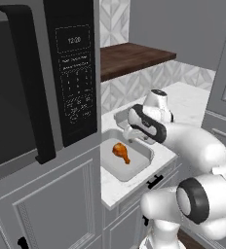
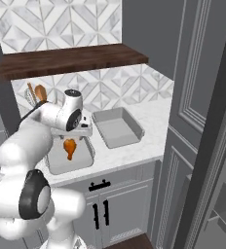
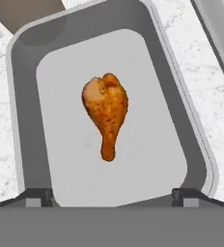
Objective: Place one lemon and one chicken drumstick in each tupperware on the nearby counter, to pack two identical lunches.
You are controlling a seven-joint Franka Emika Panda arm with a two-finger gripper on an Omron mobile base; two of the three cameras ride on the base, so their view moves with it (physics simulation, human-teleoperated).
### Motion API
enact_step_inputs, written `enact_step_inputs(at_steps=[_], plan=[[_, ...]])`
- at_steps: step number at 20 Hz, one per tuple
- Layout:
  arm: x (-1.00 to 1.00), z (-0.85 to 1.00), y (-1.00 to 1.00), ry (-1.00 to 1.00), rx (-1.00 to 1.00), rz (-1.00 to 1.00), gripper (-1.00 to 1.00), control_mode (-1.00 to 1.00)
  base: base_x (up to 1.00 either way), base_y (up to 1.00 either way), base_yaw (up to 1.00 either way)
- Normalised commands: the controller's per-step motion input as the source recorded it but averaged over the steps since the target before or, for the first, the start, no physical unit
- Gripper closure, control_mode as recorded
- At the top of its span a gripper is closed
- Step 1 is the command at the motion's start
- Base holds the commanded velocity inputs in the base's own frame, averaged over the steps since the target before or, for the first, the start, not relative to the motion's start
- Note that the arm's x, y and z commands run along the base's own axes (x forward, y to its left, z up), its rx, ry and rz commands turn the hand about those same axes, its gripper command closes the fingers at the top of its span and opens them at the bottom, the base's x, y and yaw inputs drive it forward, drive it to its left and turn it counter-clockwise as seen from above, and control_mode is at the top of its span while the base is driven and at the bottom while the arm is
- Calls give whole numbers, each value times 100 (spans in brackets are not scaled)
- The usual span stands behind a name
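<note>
On the marble bench point(image 2: 134, 151), two tupperware trays sit side by side: the left tray point(image 3: 22, 120) holds one chicken drumstick point(image 3: 106, 113) (lying flat); the right tray point(image 2: 116, 127) holds nothing. Fingers point(image 3: 36, 197) spread, released, above the drumstick.

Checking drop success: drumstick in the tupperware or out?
In. The drumstick lies flat on the tupperware floor, free of the open pincer above.

Matt, seemingly plastic tupperware point(image 3: 22, 120) (veined marble counter point(image 3: 215, 96))
</note>
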Motion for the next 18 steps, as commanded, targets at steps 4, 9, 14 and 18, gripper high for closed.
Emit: enact_step_inputs(at_steps=[4, 9, 14, 18], plan=[[-98, 73, -19, -18, 0, -11, -100, -100, 0, 0, 0], [-100, 64, -34, -14, 0, -24, -100, -100, 0, 0, 0], [-100, 57, -23, 0, 0, -23, -100, -100, 0, 0, 0], [-100, 24, -37, -2, -2, -12, -100, -100, 0, 0, 0]])
